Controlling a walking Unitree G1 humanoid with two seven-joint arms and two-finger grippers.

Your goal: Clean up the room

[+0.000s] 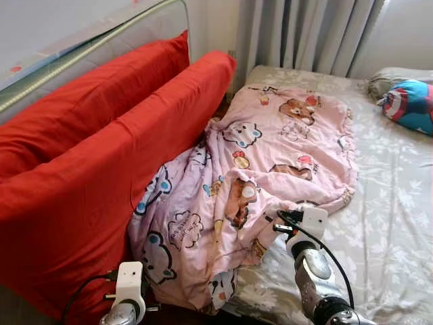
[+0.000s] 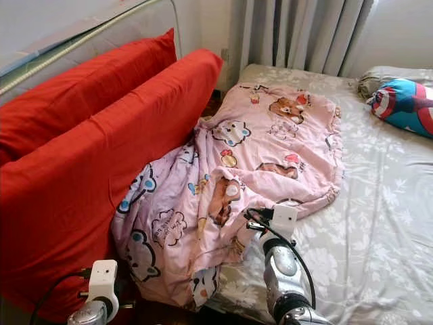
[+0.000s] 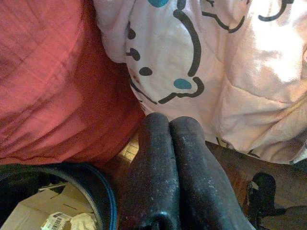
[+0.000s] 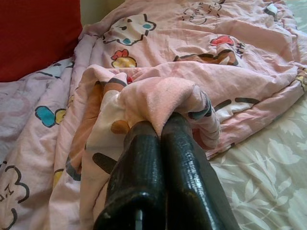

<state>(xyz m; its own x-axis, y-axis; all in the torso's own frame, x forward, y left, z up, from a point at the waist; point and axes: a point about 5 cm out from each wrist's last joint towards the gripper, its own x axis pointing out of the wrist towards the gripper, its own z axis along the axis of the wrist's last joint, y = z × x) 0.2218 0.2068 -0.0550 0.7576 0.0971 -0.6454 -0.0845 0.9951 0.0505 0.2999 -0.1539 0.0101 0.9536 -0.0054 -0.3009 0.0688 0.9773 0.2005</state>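
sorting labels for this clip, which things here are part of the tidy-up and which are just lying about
Part of the job:
- pink blanket, a fold pinched in the right gripper
- left gripper, shut, low by the blanket's hanging edge

Lying about:
- red cushions
- blue pillow
- bedsheet
- curtains

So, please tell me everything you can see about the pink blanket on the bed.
The pink blanket looks like thin, soft quilted cloth printed with cartoon bears and cats. It lies crumpled and partly spread on the grey floral bedsheet, one side leaning against the red cushion, its lower end hanging over the bed's edge. The right claw is shut on a raised fold of it. The left claw, shut, hangs close beside its hanging end.
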